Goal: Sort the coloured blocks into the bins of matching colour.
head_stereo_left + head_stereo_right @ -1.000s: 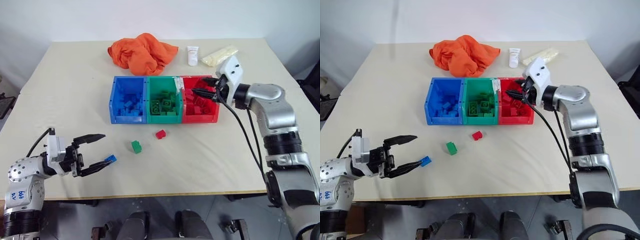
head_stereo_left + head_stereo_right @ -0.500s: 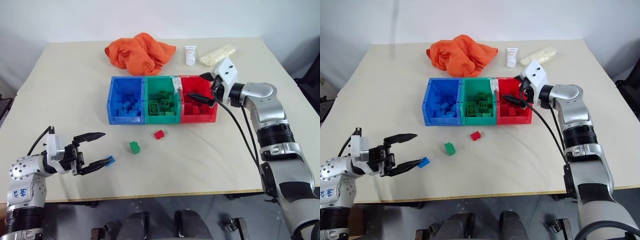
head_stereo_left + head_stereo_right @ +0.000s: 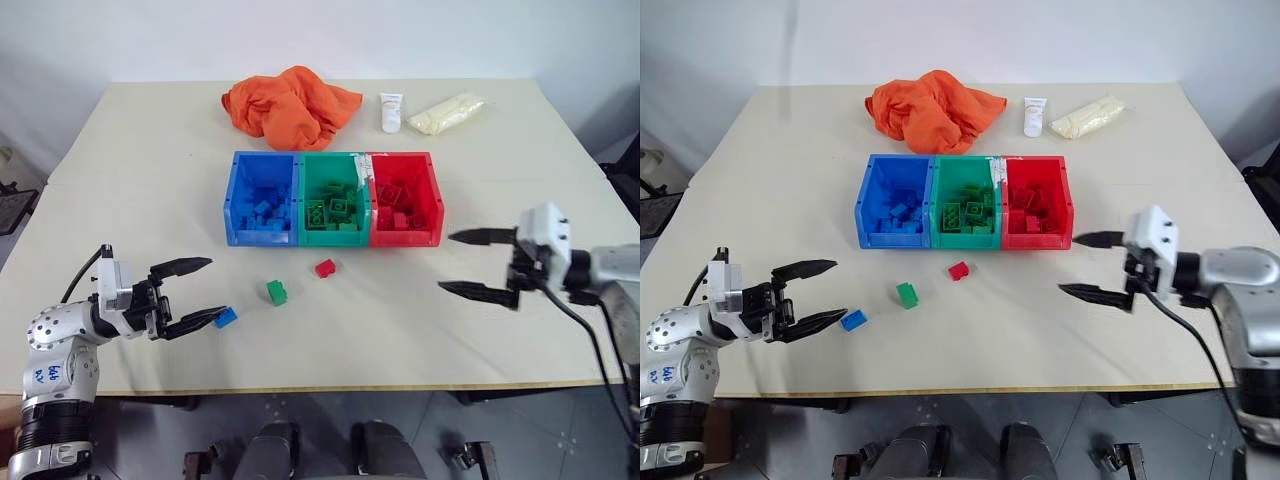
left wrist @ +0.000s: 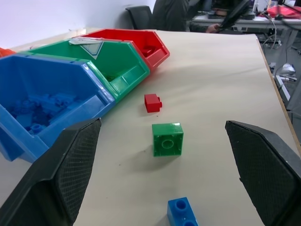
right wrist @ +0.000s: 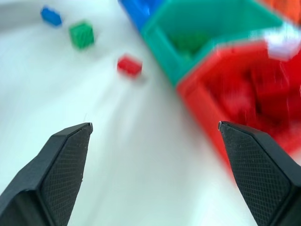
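Note:
Three joined bins sit mid-table: blue (image 3: 233,205), green (image 3: 334,160) and red (image 3: 432,200), each with several bricks of its own colour inside. In front of them lie a red brick (image 3: 324,268), a green brick (image 3: 276,292) and a blue brick (image 3: 226,317). My left gripper (image 3: 196,291) stands open near the table's front left, its fingertips just left of the blue brick, empty. My right gripper (image 3: 464,262) is open and empty over the table, right of the bins. The left wrist view shows the green brick (image 4: 167,139), red brick (image 4: 152,102) and blue brick (image 4: 183,212) ahead.
An orange cloth (image 3: 290,104) lies bunched behind the bins. A white tube (image 3: 390,110) and a pale packet (image 3: 446,112) lie at the back right. The table's front edge (image 3: 330,388) runs close below both grippers.
My right gripper opened over the red bin, then pulled back toward the front right, away from the bins. The left gripper has stayed open by the blue brick.

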{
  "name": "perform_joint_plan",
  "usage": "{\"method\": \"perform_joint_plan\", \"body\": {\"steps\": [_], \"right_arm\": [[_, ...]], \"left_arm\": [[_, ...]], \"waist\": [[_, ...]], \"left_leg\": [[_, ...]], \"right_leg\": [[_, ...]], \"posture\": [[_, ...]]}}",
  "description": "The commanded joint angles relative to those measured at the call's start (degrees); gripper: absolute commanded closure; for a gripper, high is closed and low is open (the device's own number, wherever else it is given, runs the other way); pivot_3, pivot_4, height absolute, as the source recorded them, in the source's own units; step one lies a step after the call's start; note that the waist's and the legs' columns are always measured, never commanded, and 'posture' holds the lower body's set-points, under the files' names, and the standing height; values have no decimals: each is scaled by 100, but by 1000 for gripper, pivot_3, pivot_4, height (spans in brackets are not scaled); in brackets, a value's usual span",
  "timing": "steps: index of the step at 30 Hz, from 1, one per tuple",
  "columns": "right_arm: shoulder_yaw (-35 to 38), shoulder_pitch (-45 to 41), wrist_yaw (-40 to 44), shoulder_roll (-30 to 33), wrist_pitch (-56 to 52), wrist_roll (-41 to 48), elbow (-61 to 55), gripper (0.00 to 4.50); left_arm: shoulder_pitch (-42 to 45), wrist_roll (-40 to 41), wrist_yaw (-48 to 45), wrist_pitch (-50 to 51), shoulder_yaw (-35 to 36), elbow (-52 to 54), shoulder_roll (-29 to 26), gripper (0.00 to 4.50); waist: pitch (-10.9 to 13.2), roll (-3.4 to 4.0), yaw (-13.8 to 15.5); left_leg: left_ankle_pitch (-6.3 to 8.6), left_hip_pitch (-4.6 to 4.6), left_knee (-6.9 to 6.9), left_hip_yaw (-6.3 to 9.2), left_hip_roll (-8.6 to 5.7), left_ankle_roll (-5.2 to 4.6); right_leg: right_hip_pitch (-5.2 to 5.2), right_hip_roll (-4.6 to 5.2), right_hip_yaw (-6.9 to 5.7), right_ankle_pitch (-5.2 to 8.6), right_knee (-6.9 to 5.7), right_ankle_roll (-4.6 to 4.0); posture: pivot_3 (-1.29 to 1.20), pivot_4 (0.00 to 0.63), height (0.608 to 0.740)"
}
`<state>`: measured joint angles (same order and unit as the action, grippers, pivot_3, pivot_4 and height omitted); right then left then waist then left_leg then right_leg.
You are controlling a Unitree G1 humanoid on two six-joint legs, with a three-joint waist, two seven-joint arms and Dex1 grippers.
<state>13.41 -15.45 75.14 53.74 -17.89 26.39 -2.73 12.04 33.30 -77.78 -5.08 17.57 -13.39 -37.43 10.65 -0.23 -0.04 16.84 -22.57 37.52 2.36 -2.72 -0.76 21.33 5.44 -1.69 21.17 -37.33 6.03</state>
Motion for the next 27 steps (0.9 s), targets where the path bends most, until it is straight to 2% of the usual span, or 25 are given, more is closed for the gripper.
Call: {"method": "perform_joint_plan", "body": {"steps": [1, 4, 6, 11, 13, 20, 24, 27], "right_arm": [[795, 620, 278, 410, -4, 198, -144, 14], [1143, 1092, 395, 596, 47, 228, -108, 14], [1079, 1069, 334, 571, 30, 260, -194, 14], [409, 578, -16, 292, -168, 269, -555, 14], [-74, 303, -178, 112, -304, 176, -737, 14], [-1661, -825, -623, -995, -406, -293, -649, 14], [-2435, -1392, -847, -1701, -129, -935, 142, 14], [-2714, -1670, -861, -2217, 261, -1139, 715, 14]], "left_arm": [[89, 16, -92, -98, 129, -136, -136, 0], [179, 14, -111, -114, 157, -242, -168, 0], [210, 8, -130, -141, 158, -296, -186, 0], [257, 20, -108, -182, 156, -298, -178, 0], [243, 26, -86, -178, 146, -232, -165, 0], [-11, 81, 78, -126, 195, 145, -127, 0], [-302, 148, 201, -86, 267, 501, -99, 0], [-551, 197, 321, -52, 350, 783, -74, 0]], "waist": [[0, 0, -4], [0, 0, -8], [0, 0, -34], [0, 0, -50], [0, 0, -27], [0, 0, -26], [0, 0, -28], [0, 0, -26]], "left_leg": [[0, 4, -1, -1, 0, 0], [0, 8, -3, -1, 0, 0], [0, 23, -8, -7, 2, -1], [0, 42, -11, -5, 9, 0], [0, 41, -12, -2, 9, 0], [2, 35, -11, 0, 7, 2], [2, 29, -11, -1, 7, 3], [2, 24, -13, 0, 6, 3]], "right_leg": [[-2, 0, 1, 0, 2, 0], [-9, 0, -1, 0, 6, 0], [-27, -2, 2, 0, 23, 0], [-47, -5, 0, 0, 32, 0], [-47, -4, -1, 0, 34, 0], [-40, -4, 0, 0, 37, 0], [-30, -4, 2, 0, 33, 0], [-19, -4, 2, 0, 27, 0]], "posture": [[0, 150, 740], [0, 150, 740], [0, 150, 740], [0, 150, 740], [0, 150, 740], [0, 150, 740], [0, 150, 740], [0, 150, 740]]}}
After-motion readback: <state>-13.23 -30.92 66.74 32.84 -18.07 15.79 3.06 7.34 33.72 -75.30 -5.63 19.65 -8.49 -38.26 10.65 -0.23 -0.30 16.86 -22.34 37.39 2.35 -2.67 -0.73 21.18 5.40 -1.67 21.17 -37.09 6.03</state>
